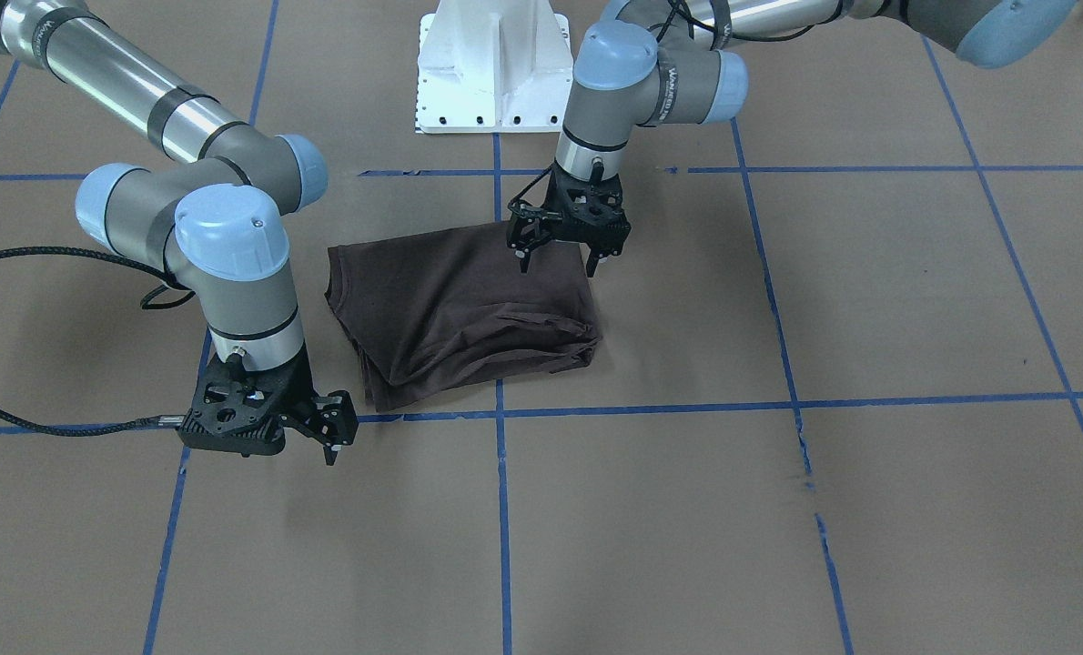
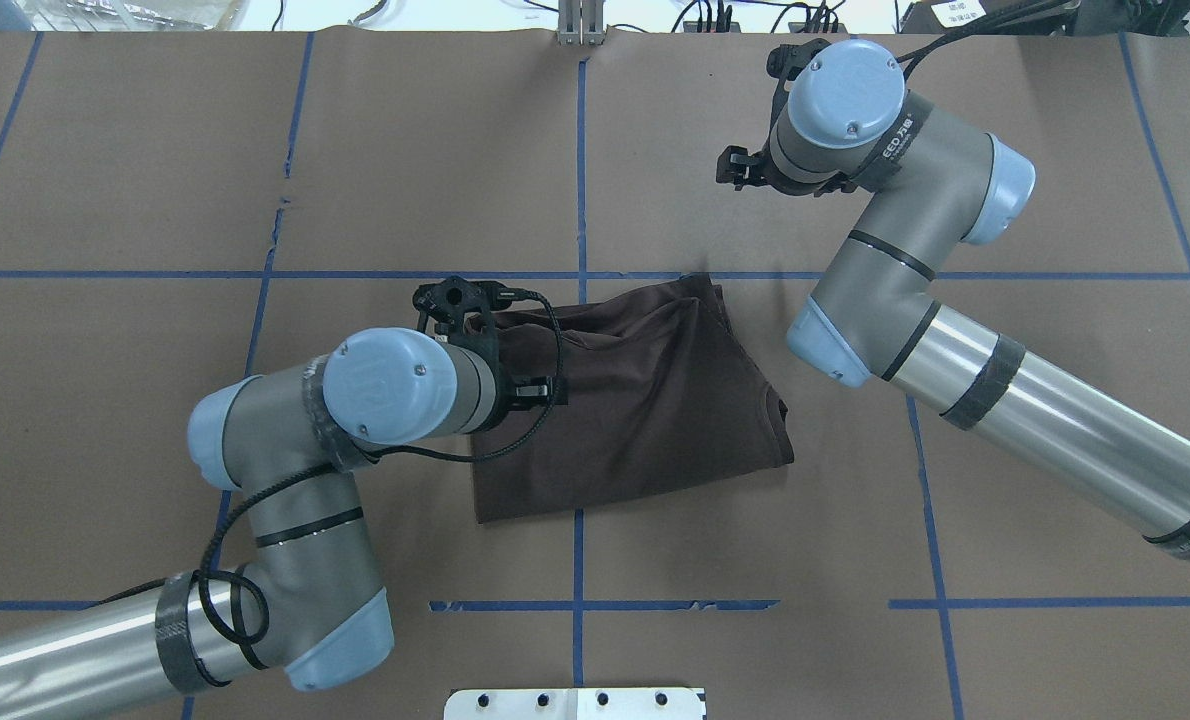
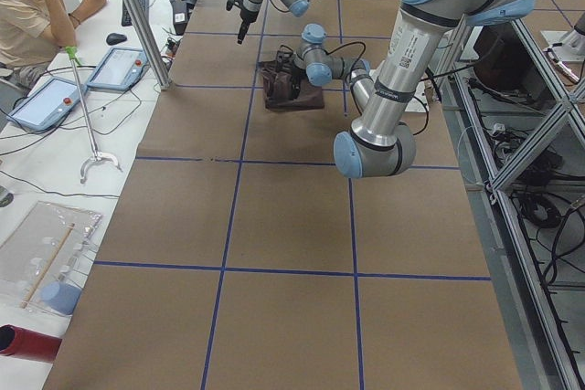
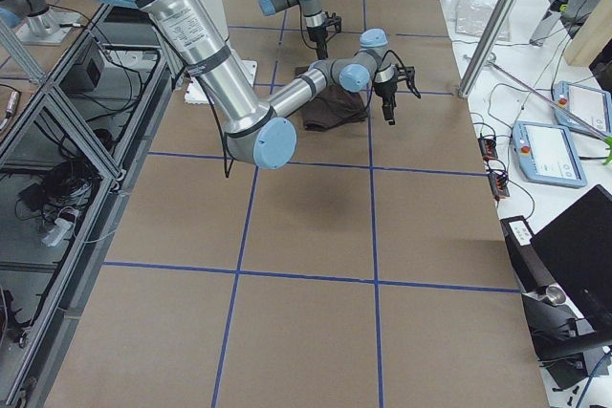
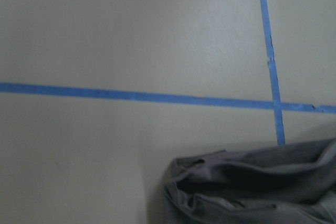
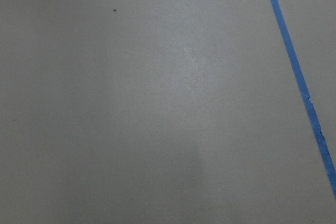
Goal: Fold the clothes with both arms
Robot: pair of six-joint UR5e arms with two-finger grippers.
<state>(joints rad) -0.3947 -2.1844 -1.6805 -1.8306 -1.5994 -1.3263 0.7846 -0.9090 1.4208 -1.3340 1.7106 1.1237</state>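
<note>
Folded T-shirt (image 2: 655, 400): your left pincer (image 1: 557, 262), spread wide, hovers nearer, over its 9 o'clock edge, overhead view. Right pincer (image 1: 332, 446): off at 1 o'clock; spread wide.

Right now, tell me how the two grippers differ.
The left gripper hangs over the shirt's edge; the right gripper hangs over bare table, apart from the shirt. The left gripper's jaws are spread open; the right gripper's jaws are spread open too. Both are black and point down, and neither holds the shirt.
</note>
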